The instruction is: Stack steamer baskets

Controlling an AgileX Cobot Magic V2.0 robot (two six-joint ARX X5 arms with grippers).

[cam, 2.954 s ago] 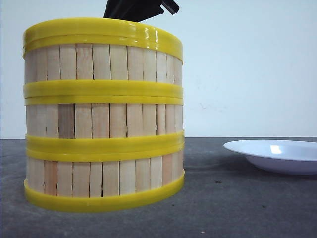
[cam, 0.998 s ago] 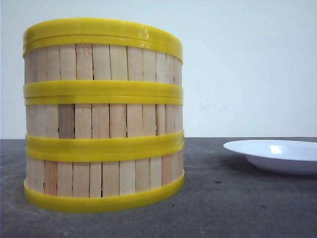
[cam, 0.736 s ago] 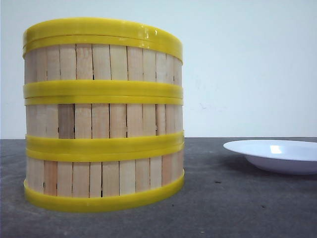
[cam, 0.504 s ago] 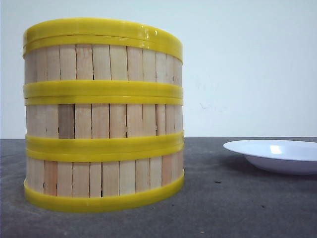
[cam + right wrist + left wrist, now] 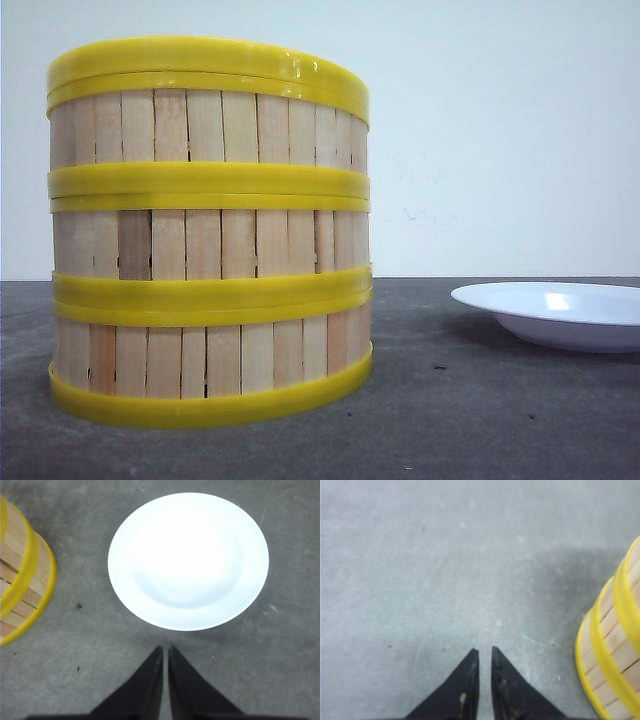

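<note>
Gone from above the stack since three seconds ago: the dark gripper part; nothing else has shifted.
Steamer baskets (image 5: 208,230) stand three high, rims aligned, on the table (image 5: 480,420) beside the plate (image 5: 560,312); left gripper (image 5: 483,655) and right gripper (image 5: 165,652) hover clear, nearly closed, empty, suggesting stacking is complete.

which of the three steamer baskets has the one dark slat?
The middle basket of the stack. Its dark brown slat sits near the left of its wall in the front view; the top basket and bottom basket show only pale slats.

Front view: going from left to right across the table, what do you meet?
Stack of three steamer baskets → bare grey table → white plate, cut off by the right edge.
</note>
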